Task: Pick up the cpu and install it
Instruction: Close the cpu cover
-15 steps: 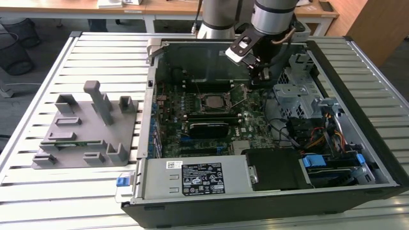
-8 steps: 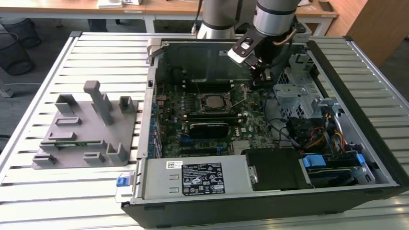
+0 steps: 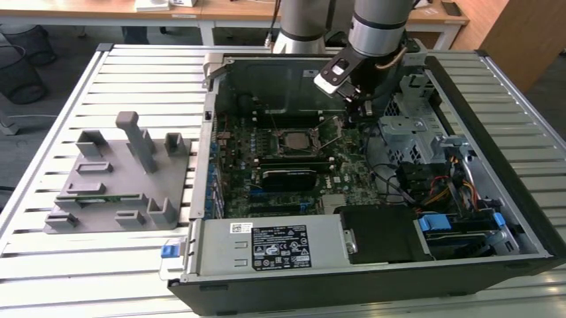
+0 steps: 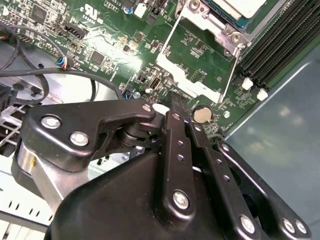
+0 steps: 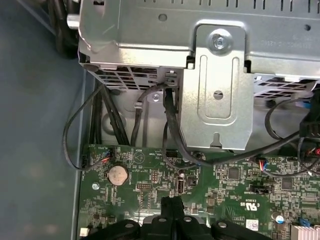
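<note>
The cpu (image 3: 295,139) lies flat in the square socket of the green motherboard (image 3: 345,169), inside the open computer case. In the second wrist view its pale silver top (image 4: 240,6) shows in the metal frame. A thin wire lever (image 4: 192,87) reaches out from the socket toward my gripper. My gripper (image 3: 361,109) hangs over the board at the socket's side nearer the exterior view's right. Its black fingers (image 4: 176,107) are pressed together with nothing between them, their tips (image 5: 172,204) just above the board near the lever's outer end.
A grey plastic fixture (image 3: 124,179) carrying a thin green memory stick (image 3: 97,197) stands on the slatted table at the exterior view's left. A metal drive cage (image 5: 210,75) and black cables (image 5: 170,130) sit close beyond the fingertips. A coin cell (image 5: 118,174) sits on the board.
</note>
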Tool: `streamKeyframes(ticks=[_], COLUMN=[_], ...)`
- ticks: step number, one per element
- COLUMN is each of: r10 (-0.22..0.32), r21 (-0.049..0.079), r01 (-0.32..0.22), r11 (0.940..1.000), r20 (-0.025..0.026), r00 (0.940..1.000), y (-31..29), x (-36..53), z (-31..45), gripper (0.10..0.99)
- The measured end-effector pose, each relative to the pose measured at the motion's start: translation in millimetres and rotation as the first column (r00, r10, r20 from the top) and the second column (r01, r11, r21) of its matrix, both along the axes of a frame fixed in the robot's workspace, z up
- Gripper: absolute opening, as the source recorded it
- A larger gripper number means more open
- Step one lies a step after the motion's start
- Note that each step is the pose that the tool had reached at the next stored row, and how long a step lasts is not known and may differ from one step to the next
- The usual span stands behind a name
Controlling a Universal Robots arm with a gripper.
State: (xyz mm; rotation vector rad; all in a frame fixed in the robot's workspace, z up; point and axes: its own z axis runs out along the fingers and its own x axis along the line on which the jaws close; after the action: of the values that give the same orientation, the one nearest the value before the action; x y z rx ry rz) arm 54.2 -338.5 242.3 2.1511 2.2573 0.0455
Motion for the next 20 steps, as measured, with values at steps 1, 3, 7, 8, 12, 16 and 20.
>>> streamKeyframes(ticks=[1,3,7,8,12,16,20], r10=[0.000,0.000,0.000,0.000,0.000,0.000,0.000], r21=[0.000,0.000,0.000,0.000,0.001,0.003,0.004], r01=[0.000,0.000,0.000,0.000,0.000,0.000,0.000], r11=[1.0000,1.0000,1.0000,1.0000,1.0000,1.0000,1.0000], r20=[0.0000,0.0000,0.0000,0.0000,-0.0004,-0.0017,-0.0038], r00=[1.0000,1.0000,1.0000,1.0000,1.0000,1.0000,1.0000], y=[0.4,1.7,5.5,6.1,6.6,6.7,6.8], x=[-0.1,-0.2,-3.8,-5.4,-11.4,-17.4,-23.6], z=[-1.1,-2.2,-2.7,-2.7,-2.4,0.2,3.8], gripper=[0.106,0.106,0.106,0.106,0.106,0.106,0.106])
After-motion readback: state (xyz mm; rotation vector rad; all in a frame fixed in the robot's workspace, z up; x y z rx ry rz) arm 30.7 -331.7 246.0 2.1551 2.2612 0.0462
